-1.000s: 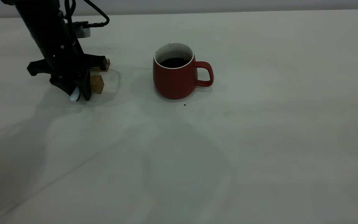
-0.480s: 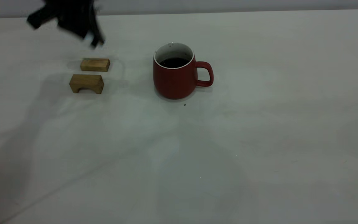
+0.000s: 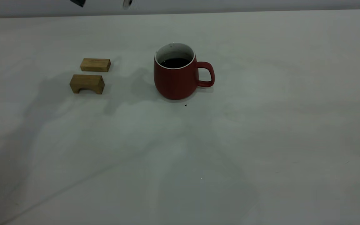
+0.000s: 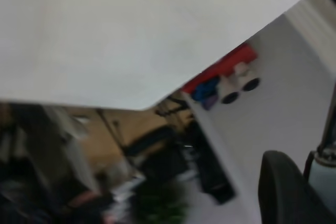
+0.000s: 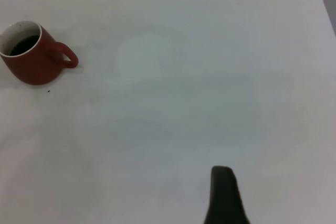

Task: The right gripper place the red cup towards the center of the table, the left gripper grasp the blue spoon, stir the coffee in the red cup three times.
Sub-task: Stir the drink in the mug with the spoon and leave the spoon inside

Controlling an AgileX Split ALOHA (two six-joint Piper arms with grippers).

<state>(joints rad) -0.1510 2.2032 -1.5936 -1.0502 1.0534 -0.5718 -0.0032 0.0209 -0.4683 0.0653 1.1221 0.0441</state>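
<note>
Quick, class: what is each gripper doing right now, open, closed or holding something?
Left gripper: only slivers show at the exterior view's top edge; holding something.
Right gripper: one dark finger shows in its wrist view; cannot be told.

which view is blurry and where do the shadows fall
Left wrist view: heavily smeared, background unreadable. Exterior view: sharp; soft shadows lie on the table left of the red cup and around the wooden blocks. Right wrist view: evenly lit, hardly any shadow.

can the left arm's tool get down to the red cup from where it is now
Probably yes. The left tool is raised at the far edge, barely in view, and nothing stands over the red cup. The two wooden blocks sit well off to the side, apart from it.
</note>
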